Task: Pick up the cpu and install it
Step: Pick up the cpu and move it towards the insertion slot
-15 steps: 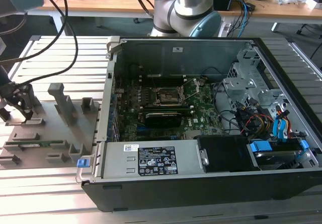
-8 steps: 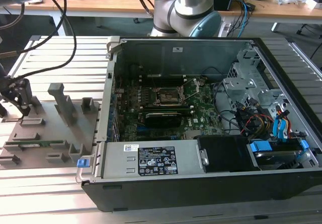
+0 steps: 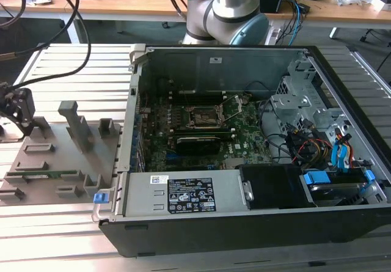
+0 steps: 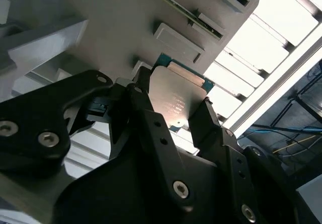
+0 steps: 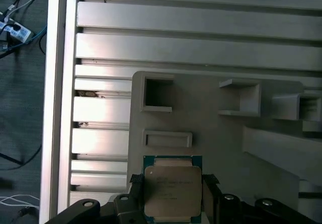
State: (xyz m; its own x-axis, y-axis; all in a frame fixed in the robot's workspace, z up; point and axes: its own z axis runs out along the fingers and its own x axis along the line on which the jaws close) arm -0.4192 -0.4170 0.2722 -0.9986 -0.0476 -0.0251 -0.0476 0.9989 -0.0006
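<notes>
At the exterior view's left, over the fixture plate [image 3: 61,156], the claw [image 4: 173,103] is pinching the cpu [image 4: 176,95] by two opposite edges. The hold is looking secure, so the chip is probably not risking tilting or slipping free.

The exterior view is looking down from high up, a little way off, taking in the computer case [image 3: 256,229] and the grey plate [image 3: 49,156] at the exterior view's left. Both wrist views are looking from very close at that plate and the cpu [image 5: 172,191], the first wrist view straight down, the second wrist view at a slant.
</notes>
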